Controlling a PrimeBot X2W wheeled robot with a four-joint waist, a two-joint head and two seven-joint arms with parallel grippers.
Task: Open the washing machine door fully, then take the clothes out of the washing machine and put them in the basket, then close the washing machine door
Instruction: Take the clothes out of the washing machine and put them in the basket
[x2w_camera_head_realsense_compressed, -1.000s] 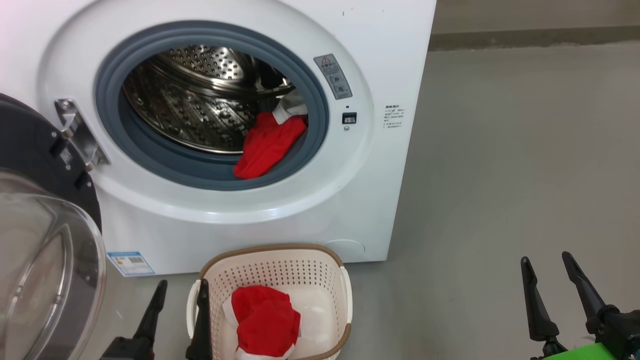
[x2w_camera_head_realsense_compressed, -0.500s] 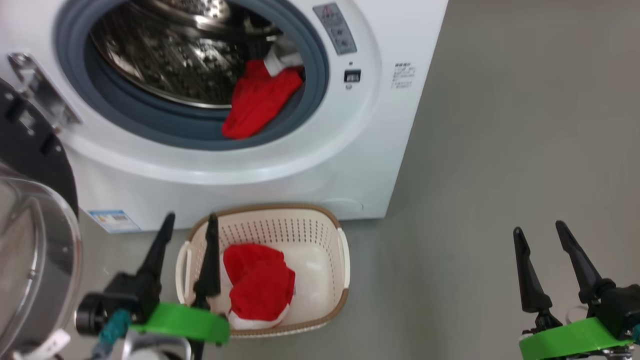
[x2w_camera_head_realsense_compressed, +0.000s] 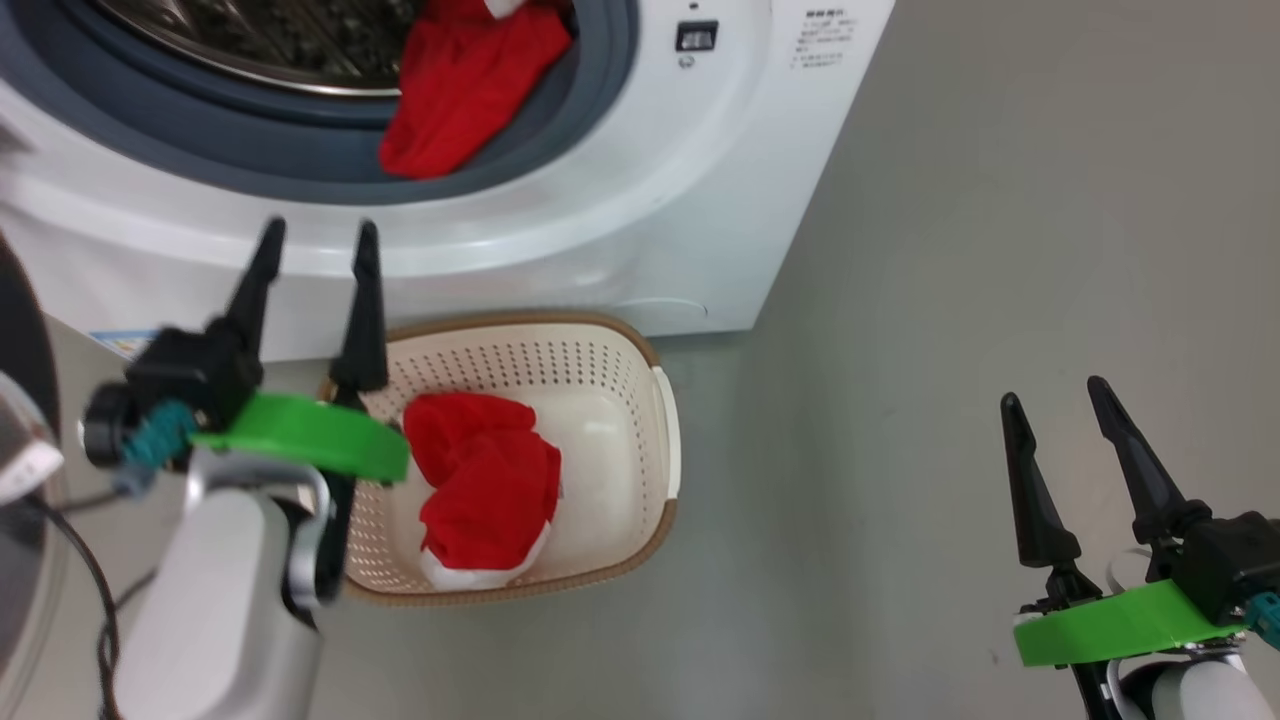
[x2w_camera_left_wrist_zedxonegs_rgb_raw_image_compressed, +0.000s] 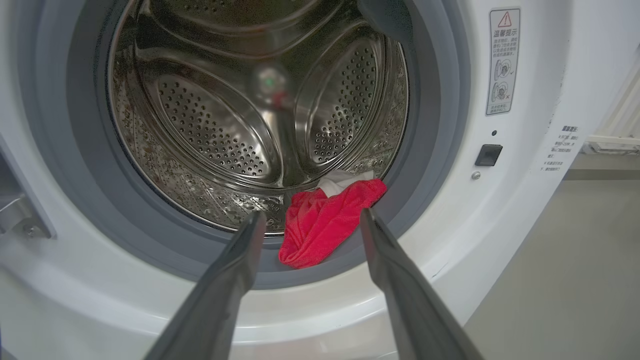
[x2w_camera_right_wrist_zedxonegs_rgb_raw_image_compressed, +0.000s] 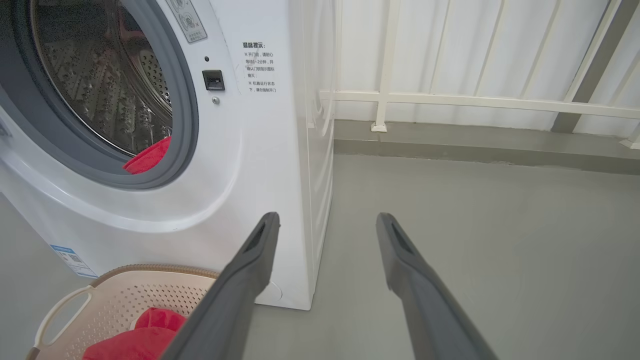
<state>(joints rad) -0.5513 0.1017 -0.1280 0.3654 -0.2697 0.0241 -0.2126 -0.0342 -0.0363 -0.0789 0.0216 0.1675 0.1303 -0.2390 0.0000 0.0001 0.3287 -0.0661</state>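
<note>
On the gasket's (x2w_camera_left_wrist_zedxonegs_rgb_raw_image_compressed: 430, 150) lower right edge, one of the clothes (x2w_camera_left_wrist_zedxonegs_rgb_raw_image_compressed: 325, 227) is draping lengthwise outward, another lying in the basket (x2w_camera_head_realsense_compressed: 500, 319); I am aiming the left gripper (x2w_camera_head_realsense_compressed: 320, 228) at it, its fingers and the right gripper's (x2w_camera_head_realsense_compressed: 1054, 392) standing apart.

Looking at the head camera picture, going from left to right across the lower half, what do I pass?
washing machine door at the left edge → left gripper, open → basket with a red garment in it → right gripper, open
</note>
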